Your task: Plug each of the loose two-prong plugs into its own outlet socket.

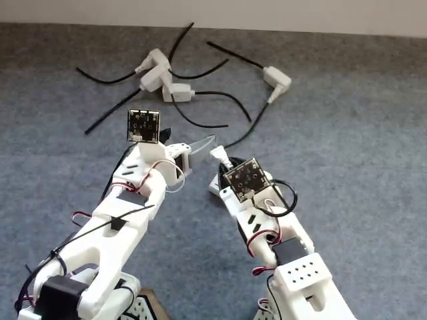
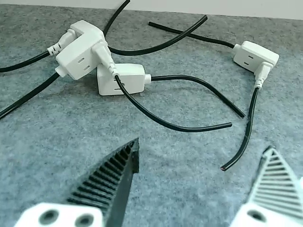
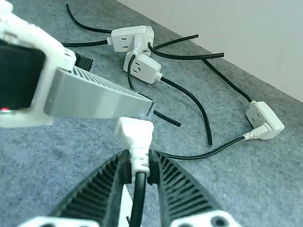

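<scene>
Grey carpet (image 1: 360, 167) bears white sockets (image 1: 277, 79) on black cords. Right gripper (image 3: 139, 160) clamps a plug (image 3: 135, 133) at its neck. Left gripper (image 2: 202, 147) gapes wide, holding nothing.

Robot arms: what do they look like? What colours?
The left arm and right arm are white plastic with thin red and black wires. Each has a dark square board at the wrist. The left end effector has one black and one pale grey ridged finger; the right end effector has two black ones.
</scene>
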Tool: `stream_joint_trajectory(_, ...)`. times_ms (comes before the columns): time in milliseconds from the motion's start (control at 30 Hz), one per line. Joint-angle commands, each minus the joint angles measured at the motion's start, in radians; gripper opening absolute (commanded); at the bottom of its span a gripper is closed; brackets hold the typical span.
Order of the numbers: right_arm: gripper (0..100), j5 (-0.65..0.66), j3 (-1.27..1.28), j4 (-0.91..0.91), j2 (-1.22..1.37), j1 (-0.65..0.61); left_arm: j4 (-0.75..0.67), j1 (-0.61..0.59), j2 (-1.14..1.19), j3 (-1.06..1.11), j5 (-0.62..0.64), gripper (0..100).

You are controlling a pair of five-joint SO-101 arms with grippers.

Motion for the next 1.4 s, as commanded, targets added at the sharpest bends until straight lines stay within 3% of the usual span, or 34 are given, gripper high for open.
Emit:
stream_joint_trajectory(0,0.7,-0.009,-0.03,-0.018,-0.031,0.015,0.02,0.065,-0.004,-0.001,-0.009,40)
stream_joint_trajectory(367,0.7,-0.011,-0.14,-0.015,-0.031,0.01,0.02,0.065,-0.004,-0.002,-0.009,40)
stream_joint_trajectory(700,0.7,-0.011,-0.328,0.124,-0.03,0.01,0.02,0.065,-0.004,-0.002,-0.009,40)
stream_joint_trajectory(1033,0.7,-0.009,-0.309,0.133,-0.03,0.067,0.02,0.036,-0.004,-0.004,-0.037,40)
stream_joint_trajectory(1233,0.7,-0.009,-0.481,0.394,-0.022,0.093,0.023,-0.045,-0.005,-0.019,-0.101,40)
stream_joint_trajectory(1367,0.7,-0.009,-0.634,0.587,-0.021,0.091,0.109,-0.116,-0.002,-0.07,-0.097,40)
